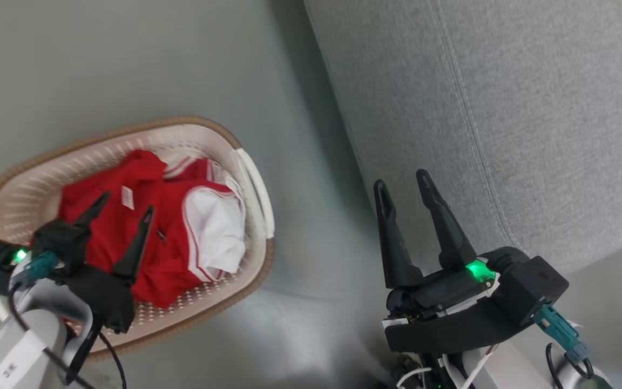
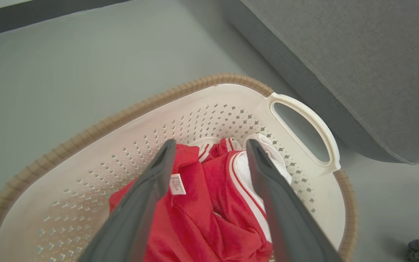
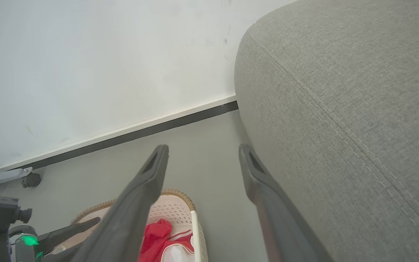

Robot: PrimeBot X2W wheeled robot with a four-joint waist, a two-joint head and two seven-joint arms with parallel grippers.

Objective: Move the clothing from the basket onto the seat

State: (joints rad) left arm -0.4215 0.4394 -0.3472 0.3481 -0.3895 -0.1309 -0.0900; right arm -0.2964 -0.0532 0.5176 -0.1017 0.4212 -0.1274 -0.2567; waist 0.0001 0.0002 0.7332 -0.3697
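Clothing [image 1: 149,237], red with white panels and white stripe trim, lies bunched in the basket [image 1: 30,178], which stands on the grey floor [image 1: 127,54] just left of the seat [image 1: 532,108]. In the head view the left gripper [image 1: 127,201] hangs over the near side of the basket, its fingers spread apart over the red fabric with nothing between them; whether they touch it cannot be told. The right gripper [image 1: 401,179] is at the near edge of the seat, fingers likewise apart and empty. The left wrist view brings close what the head view leaves small: a white care tag [image 2: 177,184] sewn to the red fabric, its print too fine to read, and the white handle [image 2: 318,123] on the basket's seat side. The right wrist view adds the far end of the room: a white wall [image 3: 86,54], a dark skirting strip [image 3: 140,133] along its foot and a small caster [image 3: 31,179] at far left. A white sticker [image 1: 11,367] on the left forearm carries dark marks that cannot be made out.
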